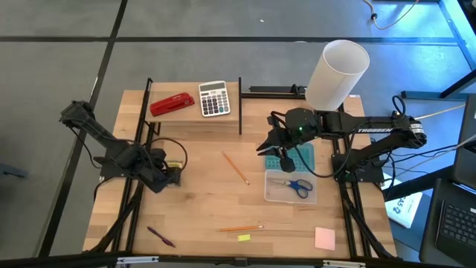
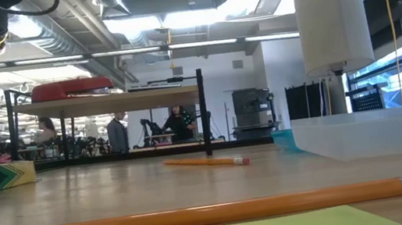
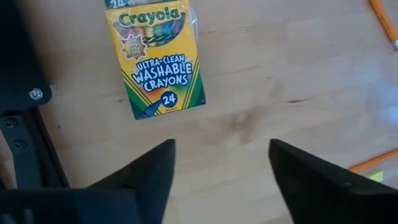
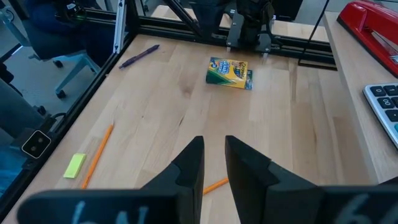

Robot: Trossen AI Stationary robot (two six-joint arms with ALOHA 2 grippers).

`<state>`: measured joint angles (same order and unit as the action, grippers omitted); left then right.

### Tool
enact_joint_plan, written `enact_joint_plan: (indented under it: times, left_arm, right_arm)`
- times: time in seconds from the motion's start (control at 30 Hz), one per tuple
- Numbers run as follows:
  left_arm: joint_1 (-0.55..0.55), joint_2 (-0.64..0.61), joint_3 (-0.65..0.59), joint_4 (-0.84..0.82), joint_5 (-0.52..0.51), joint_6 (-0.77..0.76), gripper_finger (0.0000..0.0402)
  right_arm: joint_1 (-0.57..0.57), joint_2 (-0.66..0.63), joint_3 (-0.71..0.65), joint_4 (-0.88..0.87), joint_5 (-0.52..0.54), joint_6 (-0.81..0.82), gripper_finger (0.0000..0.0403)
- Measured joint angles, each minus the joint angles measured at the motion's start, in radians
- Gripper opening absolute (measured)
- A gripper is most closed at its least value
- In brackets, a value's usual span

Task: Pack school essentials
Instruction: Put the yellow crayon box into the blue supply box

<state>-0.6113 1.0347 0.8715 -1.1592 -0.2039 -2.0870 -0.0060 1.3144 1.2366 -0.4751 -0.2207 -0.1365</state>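
Your left gripper (image 3: 217, 171) hangs at the table's 9 o'clock side, fingers spread apart and released, nothing between them; the crayon box (image 3: 155, 57) lies flat on the wood just ahead of the fingertips, apart from them, label up. In the overhead view that box (image 1: 175, 164) sits right at the left gripper's tip. Your right gripper (image 4: 212, 162) sits near 2 o'clock, above the far edge of the clear tray (image 1: 269, 195), fingers nearly together with a thin gap and gripping nothing. The scissors (image 1: 291, 184), blue handles, lie inside the tray. One pencil (image 1: 236, 168) lies diagonally at table centre; a second pencil (image 1: 239, 228) lies at 6 o'clock, with the small yellow piece (image 1: 244, 237) just beside it. The purple pen (image 1: 161, 237) is at 7 o'clock, the pink note pad (image 1: 324, 238) at 5 o'clock. On the raised shelf at 12 o'clock you have the red stapler (image 1: 172, 103) and calculator (image 1: 214, 98), side by side
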Motion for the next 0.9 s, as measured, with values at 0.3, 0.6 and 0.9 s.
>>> enact_joint_plan:
  times: [0.3,0.6,0.9]
  left_arm:
    - [0.013,0.073,0.000,0.000,0.006,-0.032,0.0354]
    - [0.051,0.146,0.000,0.003,0.012,-0.034,0.0397]
    - [0.091,0.191,-0.015,0.013,0.049,-0.034,0.0399]
  right_arm:
    - [0.000,0.000,0.000,0.000,0.000,0.000,0.0068]
    - [0.000,0.000,0.000,0.000,0.000,0.000,0.0068]
    - [0.000,0.000,0.000,0.000,0.000,0.000,0.0068]
